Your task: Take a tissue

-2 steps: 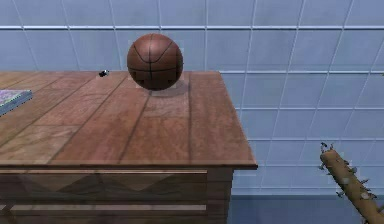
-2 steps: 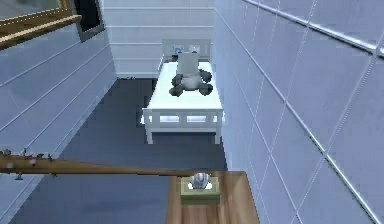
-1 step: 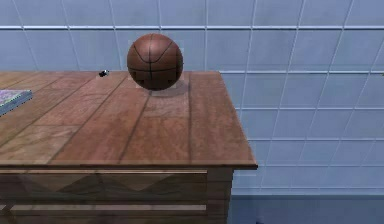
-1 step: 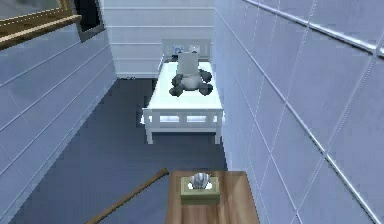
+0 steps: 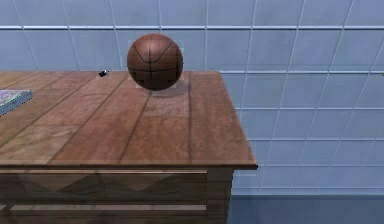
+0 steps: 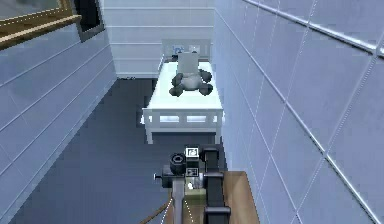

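Note:
A brown wooden desk [image 5: 120, 130] fills the forward view's lower left. On its far side rests a basketball [image 5: 155, 62], with a small dark object [image 5: 103, 72] to its left. A flat grey thing [image 5: 12, 98] lies at the desk's left side, cut by the picture's edge; I cannot tell what it is. In the arm side view the dark arm [image 6: 203, 200] rises from the bottom edge, with the gripper [image 6: 160, 178] at its far end. Only bare dark floor lies behind the gripper, and it holds nothing.
A blue tiled wall [image 5: 300, 60] stands behind and to the right of the desk. In the arm side view a white bed [image 6: 185, 105] with a grey teddy bear [image 6: 190, 78] stands farther out along the tiled wall [image 6: 300, 90]. A wooden corner [image 6: 250, 198] shows beside the arm. Dark floor [image 6: 110, 150] stretches to the left.

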Tool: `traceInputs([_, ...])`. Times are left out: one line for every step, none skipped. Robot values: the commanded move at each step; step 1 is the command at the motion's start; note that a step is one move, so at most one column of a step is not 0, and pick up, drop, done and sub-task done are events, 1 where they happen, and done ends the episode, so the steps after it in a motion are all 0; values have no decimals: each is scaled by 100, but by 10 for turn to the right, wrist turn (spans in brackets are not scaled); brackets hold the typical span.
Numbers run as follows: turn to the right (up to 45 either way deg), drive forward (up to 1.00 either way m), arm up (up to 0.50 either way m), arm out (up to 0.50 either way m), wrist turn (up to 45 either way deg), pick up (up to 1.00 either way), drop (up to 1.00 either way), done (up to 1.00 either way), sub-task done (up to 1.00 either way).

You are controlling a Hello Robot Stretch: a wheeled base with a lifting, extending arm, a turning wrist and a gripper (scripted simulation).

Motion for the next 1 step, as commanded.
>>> traceInputs([0, 0, 0, 0, 450, 0, 0, 0, 0])
